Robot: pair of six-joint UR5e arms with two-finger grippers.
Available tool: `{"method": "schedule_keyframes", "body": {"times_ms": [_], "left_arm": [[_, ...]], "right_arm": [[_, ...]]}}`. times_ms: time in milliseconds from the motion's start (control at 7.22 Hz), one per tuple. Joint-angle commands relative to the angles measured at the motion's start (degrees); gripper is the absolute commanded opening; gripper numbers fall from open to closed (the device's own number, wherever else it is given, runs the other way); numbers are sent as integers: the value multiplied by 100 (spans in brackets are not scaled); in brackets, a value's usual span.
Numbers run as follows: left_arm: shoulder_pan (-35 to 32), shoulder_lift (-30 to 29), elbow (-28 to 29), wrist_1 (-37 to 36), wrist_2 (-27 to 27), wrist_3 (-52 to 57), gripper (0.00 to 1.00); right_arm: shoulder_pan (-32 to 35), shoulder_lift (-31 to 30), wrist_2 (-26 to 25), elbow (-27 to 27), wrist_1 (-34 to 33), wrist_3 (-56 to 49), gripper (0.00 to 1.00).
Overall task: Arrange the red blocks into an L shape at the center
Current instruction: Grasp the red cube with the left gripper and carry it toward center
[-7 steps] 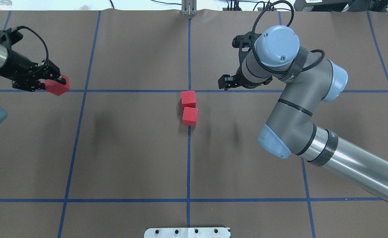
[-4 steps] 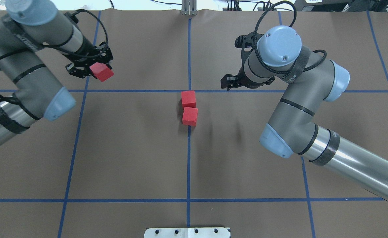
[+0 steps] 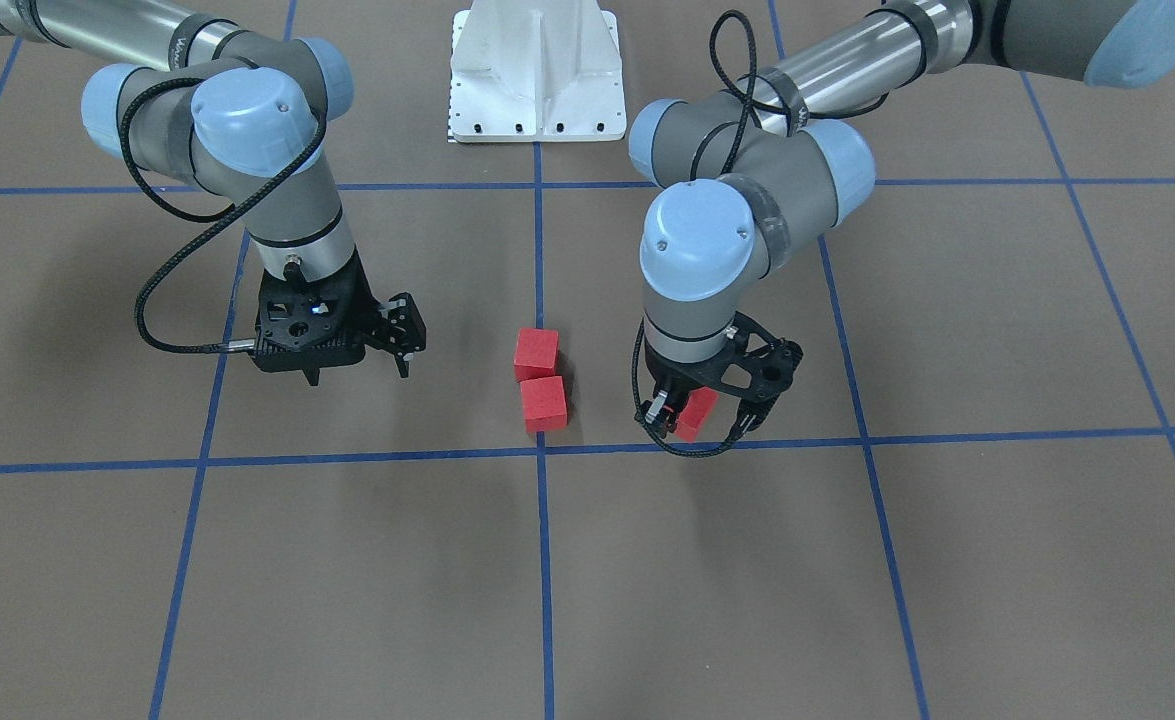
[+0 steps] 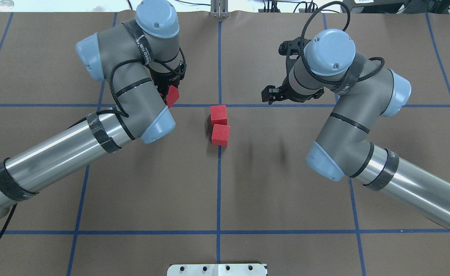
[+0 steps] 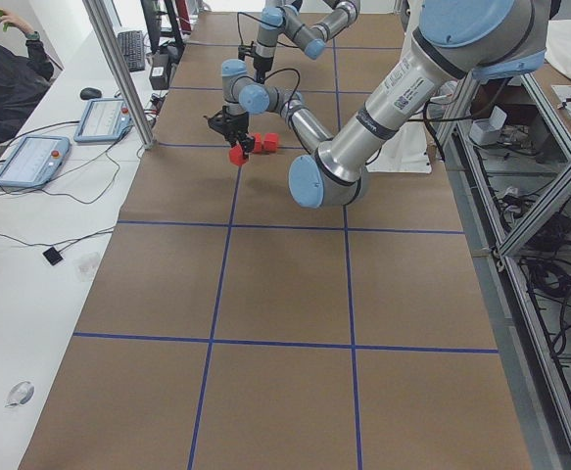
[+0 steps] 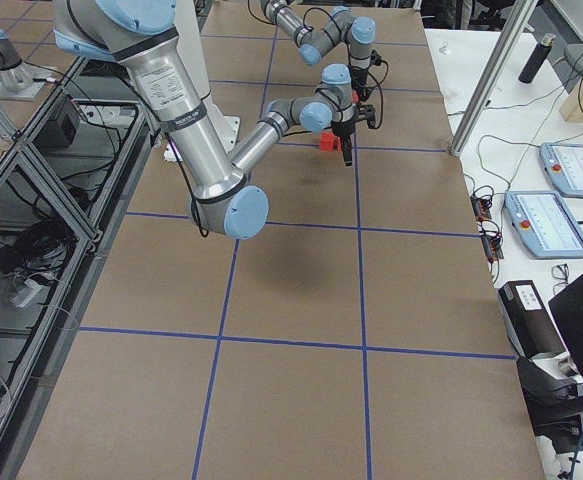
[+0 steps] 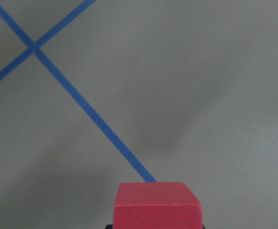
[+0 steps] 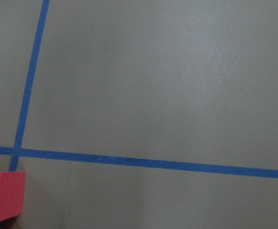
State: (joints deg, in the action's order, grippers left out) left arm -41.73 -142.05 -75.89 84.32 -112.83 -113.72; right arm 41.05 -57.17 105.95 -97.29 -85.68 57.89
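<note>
Two red blocks [image 4: 218, 114] [image 4: 220, 135] lie touching in a line on the brown surface, just on my side of the center tape crossing [image 4: 219, 105]; they also show in the front view [image 3: 536, 354] [image 3: 544, 403]. My left gripper [image 3: 699, 425] is shut on the third red block [image 3: 695, 413], held tilted above the surface left of the pair [image 4: 172, 96]; it fills the bottom of the left wrist view [image 7: 158, 205]. My right gripper [image 4: 270, 94] is open, empty and hangs right of the pair. One block's corner [image 8: 4, 196] shows in the right wrist view.
The white bolted base [image 4: 217, 269] is at the near edge. Blue tape lines [image 4: 94, 105] divide the brown surface. My left forearm [image 4: 64, 153] lies across the left half of the table. An operator [image 5: 1, 78] sits beyond the far side.
My left arm has swung in from the far left toward the center, carrying its red block. My right gripper has drifted slightly to the right. The two center blocks have not moved.
</note>
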Motion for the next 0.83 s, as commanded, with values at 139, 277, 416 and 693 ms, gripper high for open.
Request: {"method": "schedule_keyframes", "body": {"times_ms": [139,277,416,693], "left_arm": [[112,-279,293,328,6,-2621,0],[234,-445,529,374,6,-3055,0],[348,-507,584,374,15,-3390,0],[534,-508,602,366,278,-3865,0]], "right_arm": [[192,-49,171,0,-2,11,99],[332,-49,372,-9,-2,11,99],[395,-40,461,-9,-2,20,99],[395,-40,462,-26,-1,20,99]]}}
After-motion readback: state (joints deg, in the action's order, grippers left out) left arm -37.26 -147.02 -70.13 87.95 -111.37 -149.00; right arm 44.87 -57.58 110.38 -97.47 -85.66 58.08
